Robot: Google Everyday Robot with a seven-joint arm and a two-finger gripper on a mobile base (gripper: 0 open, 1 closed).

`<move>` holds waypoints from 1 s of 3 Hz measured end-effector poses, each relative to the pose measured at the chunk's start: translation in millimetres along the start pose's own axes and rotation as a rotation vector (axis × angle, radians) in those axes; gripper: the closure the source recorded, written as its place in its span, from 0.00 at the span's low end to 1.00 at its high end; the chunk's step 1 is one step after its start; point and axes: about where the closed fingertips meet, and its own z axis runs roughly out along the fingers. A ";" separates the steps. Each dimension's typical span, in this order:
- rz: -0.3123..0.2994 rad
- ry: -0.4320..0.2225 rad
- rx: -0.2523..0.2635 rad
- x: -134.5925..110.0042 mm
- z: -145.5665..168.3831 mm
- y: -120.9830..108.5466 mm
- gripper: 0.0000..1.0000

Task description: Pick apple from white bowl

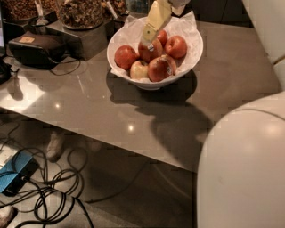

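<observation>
The white bowl (189,66), lined with crumpled white paper, stands at the back of the grey table (89,102). It holds several apples. The dark red apple (151,53) with a small white sticker lies in the middle of the bowl. A red apple with a yellow patch (160,69) and a small pale apple (139,70) lie in front of it. My gripper (149,41), pale yellow, comes down from above, and its tip hovers above the dark red apple, by the sticker.
My white arm body (242,164) fills the right foreground and hides the table's right front. A black box (38,49) and jars of nuts (80,12) stand at the back left. Cables (53,196) lie on the floor below the table's front edge.
</observation>
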 end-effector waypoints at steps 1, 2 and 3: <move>0.021 0.030 0.003 -3.5 13.6 -4.1 0.09; 0.036 0.053 0.006 -2.3 24.4 -8.4 0.10; 0.043 0.086 0.006 2.1 38.5 -10.8 0.22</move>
